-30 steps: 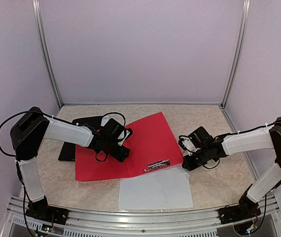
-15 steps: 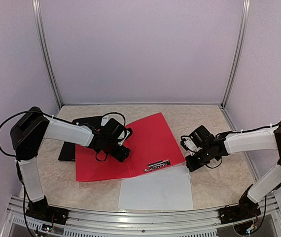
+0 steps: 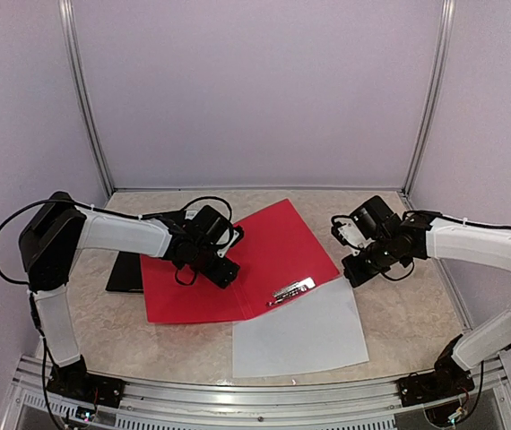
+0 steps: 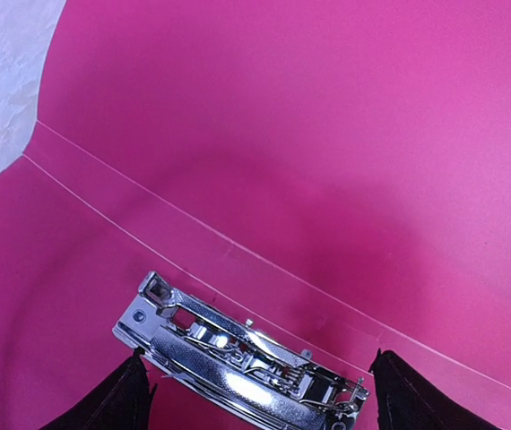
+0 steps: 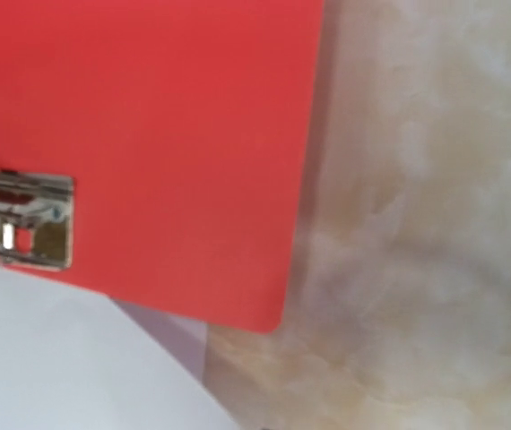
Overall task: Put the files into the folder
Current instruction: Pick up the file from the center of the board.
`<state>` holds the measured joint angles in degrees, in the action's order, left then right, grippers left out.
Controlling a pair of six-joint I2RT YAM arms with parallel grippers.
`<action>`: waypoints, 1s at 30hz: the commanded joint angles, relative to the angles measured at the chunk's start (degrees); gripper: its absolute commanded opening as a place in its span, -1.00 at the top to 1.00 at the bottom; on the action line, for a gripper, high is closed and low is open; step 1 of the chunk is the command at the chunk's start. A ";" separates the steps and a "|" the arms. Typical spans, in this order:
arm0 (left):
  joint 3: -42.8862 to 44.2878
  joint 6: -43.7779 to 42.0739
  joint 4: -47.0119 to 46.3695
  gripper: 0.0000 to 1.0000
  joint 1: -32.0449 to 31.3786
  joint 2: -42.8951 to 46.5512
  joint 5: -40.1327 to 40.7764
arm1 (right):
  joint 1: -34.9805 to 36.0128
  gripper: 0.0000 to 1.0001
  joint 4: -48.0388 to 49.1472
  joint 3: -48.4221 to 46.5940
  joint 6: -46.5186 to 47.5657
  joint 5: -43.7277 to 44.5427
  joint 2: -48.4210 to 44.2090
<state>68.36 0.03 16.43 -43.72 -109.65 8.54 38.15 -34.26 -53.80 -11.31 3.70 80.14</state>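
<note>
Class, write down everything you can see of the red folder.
The red folder lies open and flat on the table, glossy like plastic or card, with two creases along its spine. A shiny metal clip sits by its near edge, next to the white sheets. The left gripper is over its left half.

Cut by the lower edge of the left wrist view: a metal clip (image 4: 242, 349) and the left gripper (image 4: 255, 394), down to 2 dark fingertips (image 4: 112, 399). Cropped at the left edge of the blurred right wrist view: another clip. Cannot tell from above how the jaws of the right gripper (image 3: 359, 269) stand, nor count the files (image 3: 300, 336). Mostly hidden under the red folder (image 3: 264, 246), left of frame: a flat black item (image 3: 125, 273).
</note>
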 commanded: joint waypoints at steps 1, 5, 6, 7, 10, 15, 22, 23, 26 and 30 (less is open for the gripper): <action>3.24 -1.98 2.43 -0.65 0.31 2.21 -2.14 | 0.30 1.00 -8.67 -3.93 0.77 3.26 -1.85; 5.55 -1.97 3.28 -0.67 0.31 2.93 -3.95 | 0.34 1.00 -13.46 -6.91 -1.08 6.88 -2.29; 6.35 -1.89 3.59 -0.67 0.31 2.94 -4.08 | 0.35 1.00 -14.60 -7.91 -1.48 8.00 -2.23; 7.00 -1.88 3.73 -0.67 0.31 2.83 -4.18 | 0.35 1.00 -15.98 -8.79 -2.01 9.91 -2.00; 8.21 -2.58 4.02 -0.68 0.31 2.77 -4.28 | 0.34 1.00 -19.98 -10.92 -3.01 15.69 -1.43; 9.32 -4.03 4.42 -0.68 0.31 2.71 -4.86 | 0.34 1.00 -25.32 -15.93 -2.50 20.79 -2.92; 11.69 -7.95 3.62 -0.68 -0.65 3.52 -15.65 | 0.32 1.00 -29.53 -23.56 1.74 22.74 -5.20; 12.31 -9.01 3.66 -0.68 -0.92 3.56 -17.71 | 0.42 1.00 -29.96 -24.39 3.18 22.72 -5.36; 15.51 -12.41 3.09 -0.68 -2.37 2.70 -21.91 | 0.52 1.00 -29.73 -26.56 6.50 21.65 -5.98; 21.13 -16.51 2.07 -0.67 -3.68 0.33 -29.59 | 0.76 1.00 -27.02 -29.21 11.59 16.42 -6.86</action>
<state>84.03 -10.81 19.94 -45.91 -108.18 -10.76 38.24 -61.69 -80.16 -5.56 24.01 74.76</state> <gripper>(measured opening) 0.837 0.003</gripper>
